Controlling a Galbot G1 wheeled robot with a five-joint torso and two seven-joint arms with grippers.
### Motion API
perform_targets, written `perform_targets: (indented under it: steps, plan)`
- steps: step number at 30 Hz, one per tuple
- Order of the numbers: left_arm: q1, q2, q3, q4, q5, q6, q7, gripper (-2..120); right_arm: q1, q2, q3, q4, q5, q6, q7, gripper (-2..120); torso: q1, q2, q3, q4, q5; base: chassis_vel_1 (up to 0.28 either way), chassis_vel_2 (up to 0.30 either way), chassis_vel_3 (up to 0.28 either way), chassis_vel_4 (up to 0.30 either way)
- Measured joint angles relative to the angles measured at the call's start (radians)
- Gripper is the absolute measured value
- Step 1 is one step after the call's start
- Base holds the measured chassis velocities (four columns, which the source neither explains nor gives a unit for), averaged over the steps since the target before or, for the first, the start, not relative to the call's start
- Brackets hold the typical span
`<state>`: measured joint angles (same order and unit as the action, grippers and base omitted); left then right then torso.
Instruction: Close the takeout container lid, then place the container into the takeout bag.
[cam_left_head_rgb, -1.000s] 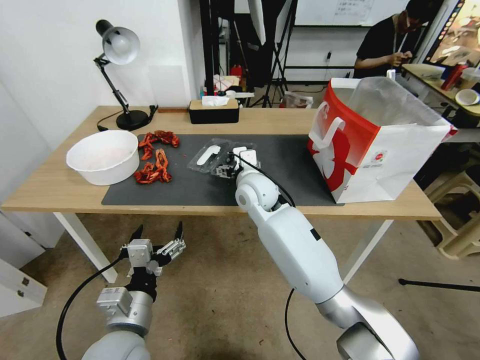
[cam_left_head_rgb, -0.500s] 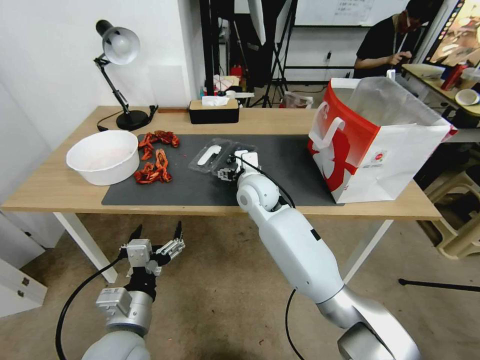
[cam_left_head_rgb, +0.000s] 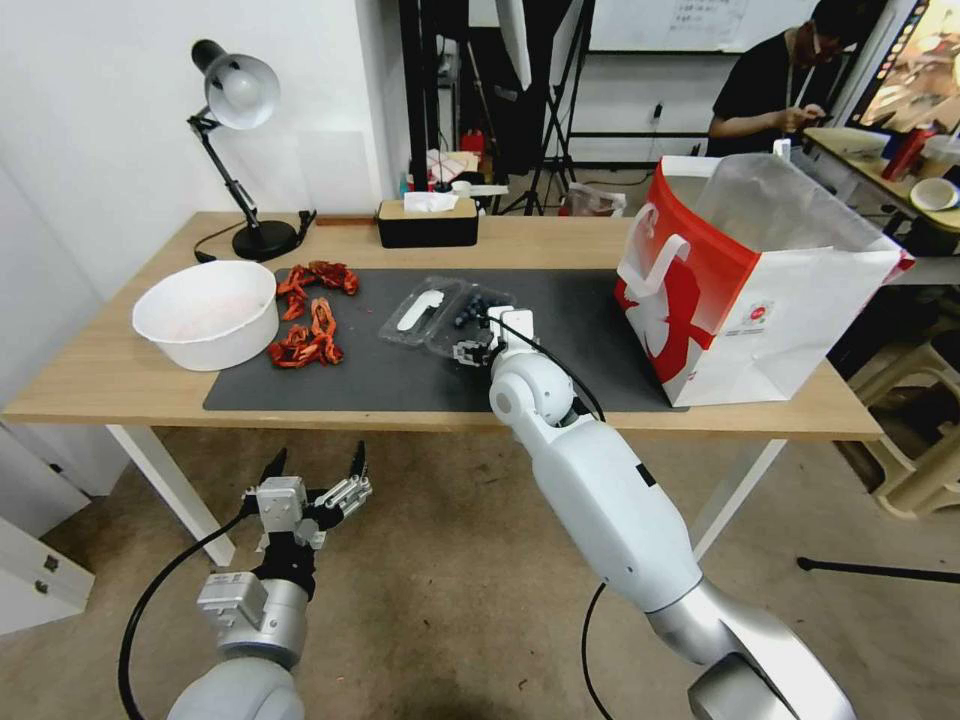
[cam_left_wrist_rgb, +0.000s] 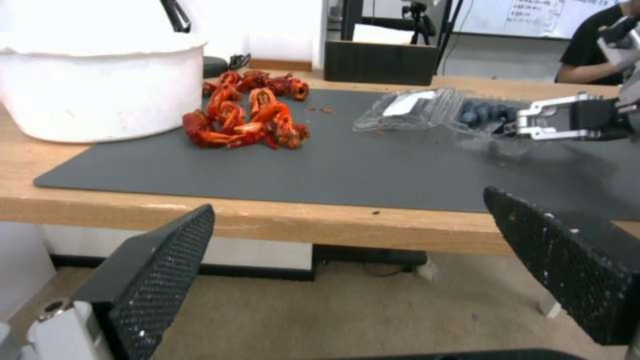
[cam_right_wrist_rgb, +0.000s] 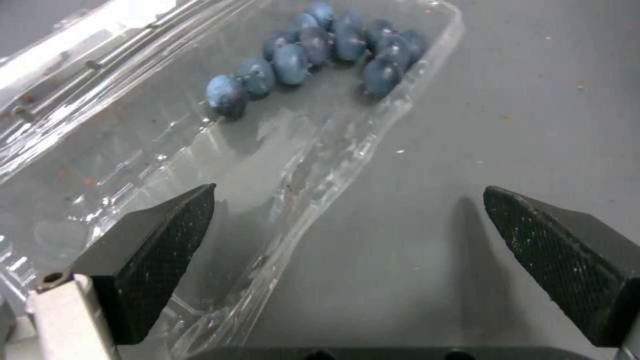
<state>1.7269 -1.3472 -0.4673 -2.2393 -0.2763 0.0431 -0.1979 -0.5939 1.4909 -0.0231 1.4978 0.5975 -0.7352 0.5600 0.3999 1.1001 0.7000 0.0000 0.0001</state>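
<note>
right gripper (cam_left_head_rgb: 478, 349): spread wide, low over mat (cam_left_head_rgb: 380, 385), one finger above container (cam_left_head_rgb: 470, 312) near rim, other over bare mat | container: open on mat, berries (cam_right_wrist_rgb: 320, 45) in right half, lid (cam_left_head_rgb: 420, 310) flat to its left | bag (cam_left_head_rgb: 740, 290): upright at mat's right end | left gripper (cam_left_head_rgb: 312, 478): spread, parked below table (cam_left_head_rgb: 100, 380) edge

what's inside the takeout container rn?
A cluster of dark blue berries sits at one end of the open takeout container; the rest of that half looks bare. The right gripper is open over its rim.
</note>
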Motion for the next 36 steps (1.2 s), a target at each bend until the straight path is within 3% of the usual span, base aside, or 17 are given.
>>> perform_targets:
  steps: [36]
  plan:
    - [-0.012,-0.004,0.009,0.017,-0.001,-0.007,-0.009,100,-0.008,-0.092,0.055,0.042,0.043,0.000,0.002,100,0.000,0.000,0.000,0.0000,-0.0001,0.000,0.000,0.000,0.000]
